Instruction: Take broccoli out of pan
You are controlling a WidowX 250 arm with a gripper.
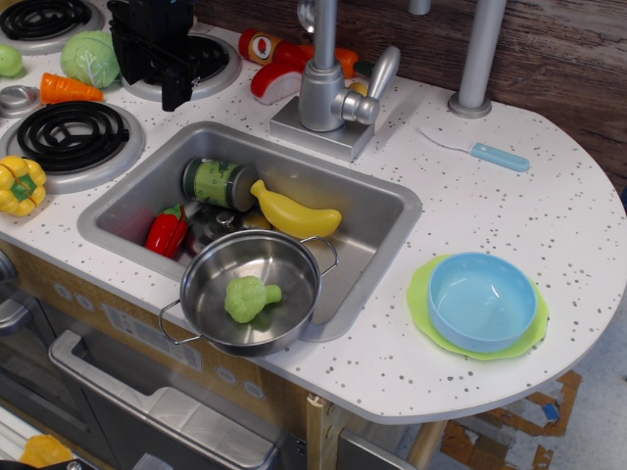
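Note:
The broccoli (250,298), a small light-green floret, lies inside the pan (204,276), a shiny steel pot with two wire handles. The pan sits at the front edge of the sink (382,211), partly over the counter. My black gripper (147,76) hangs at the back left over a stove burner, far from the pan. Its fingers (177,88) stand apart with nothing between them.
In the sink lie a yellow banana (294,212), a green-labelled can (217,182) and a red pepper (168,232). A faucet (325,88) stands behind the sink. A blue bowl (482,300) on a green plate sits at right. A cabbage (90,58), a carrot (67,90) and a yellow pepper (20,185) lie by the burners.

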